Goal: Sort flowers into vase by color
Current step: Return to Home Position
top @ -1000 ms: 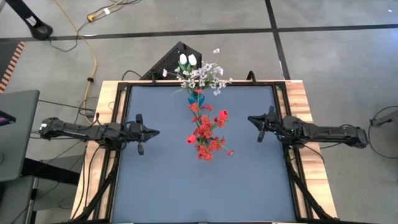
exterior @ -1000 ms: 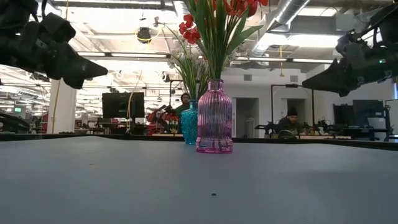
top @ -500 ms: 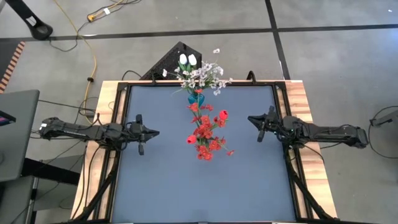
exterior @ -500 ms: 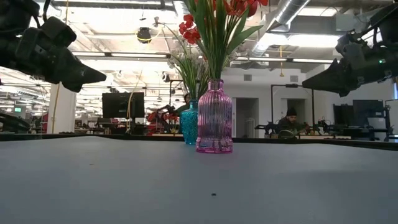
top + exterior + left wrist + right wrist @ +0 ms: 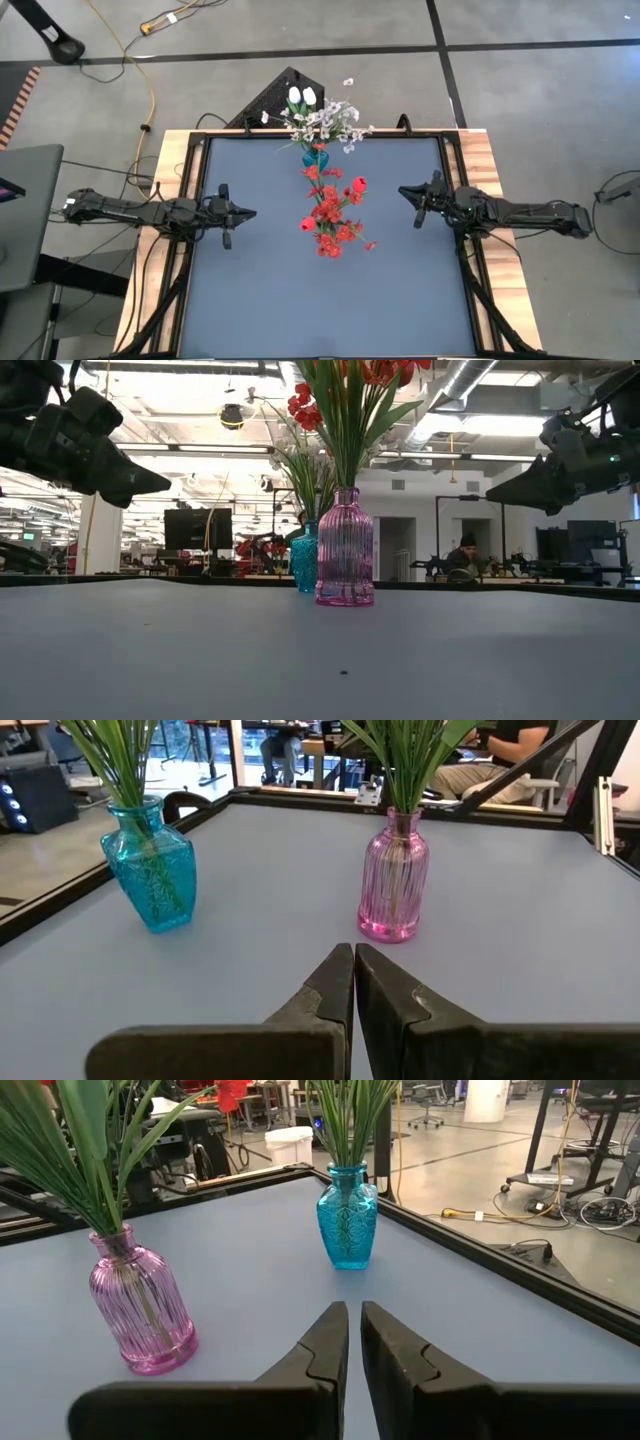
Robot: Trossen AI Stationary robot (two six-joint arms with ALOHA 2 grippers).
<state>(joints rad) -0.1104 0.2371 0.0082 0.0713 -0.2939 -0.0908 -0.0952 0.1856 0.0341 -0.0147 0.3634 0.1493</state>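
A pink ribbed glass vase [image 5: 345,547] stands mid-table with its base on the blue-grey top. It holds the red flowers [image 5: 330,215] on green stems. Behind it, near the far edge, a teal glass vase [image 5: 316,158] holds the white flowers [image 5: 322,122]. My left gripper [image 5: 252,212] hovers shut above the table, left of the pink vase [image 5: 393,885]. My right gripper [image 5: 401,190] hovers slightly open to its right, facing both vases [image 5: 143,1310]. No flower lies on the table.
The blue-grey tabletop [image 5: 250,300] has a dark raised frame and wooden side strips. Open surface lies left, right and in front of the vases. Beyond the far edge the low view shows a room with desks, monitors and seated people.
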